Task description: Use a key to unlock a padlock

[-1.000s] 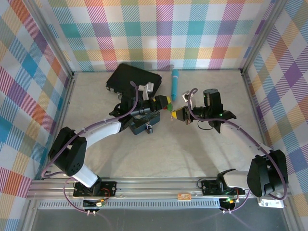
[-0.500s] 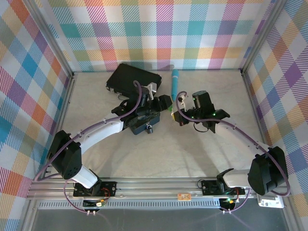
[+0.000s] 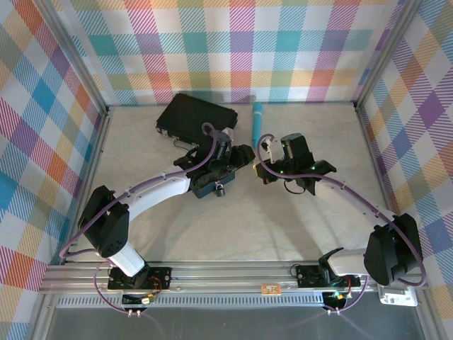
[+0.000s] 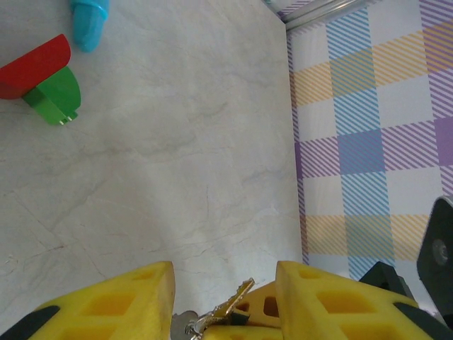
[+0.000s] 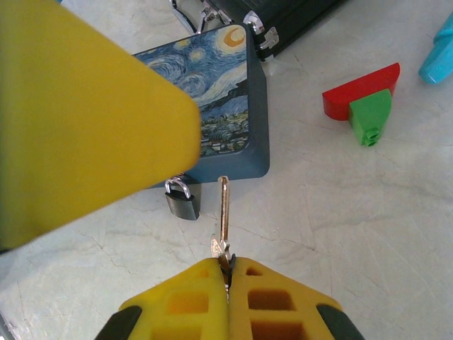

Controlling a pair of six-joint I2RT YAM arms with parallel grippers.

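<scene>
Right wrist: I am pinching the key (image 5: 224, 205) in my right gripper (image 5: 227, 268), jaws pressed together, blade pointing at the starry box (image 5: 226, 106). The padlock (image 5: 182, 201) is sitting at that box's edge, just beside the key tip. My left gripper (image 4: 224, 276) is standing part-open.

Your left gripper (image 4: 224, 283) holds its two yellow fingers apart, with the key (image 4: 228, 306) in the gap between them, touching neither as far as you can see. A yellow finger (image 4: 263, 306) of the right gripper sits just right of the key. Well up and left of the key, a red block (image 4: 34, 67) touches a green block (image 4: 55, 95), near a light-blue cylinder tip (image 4: 89, 21).
</scene>
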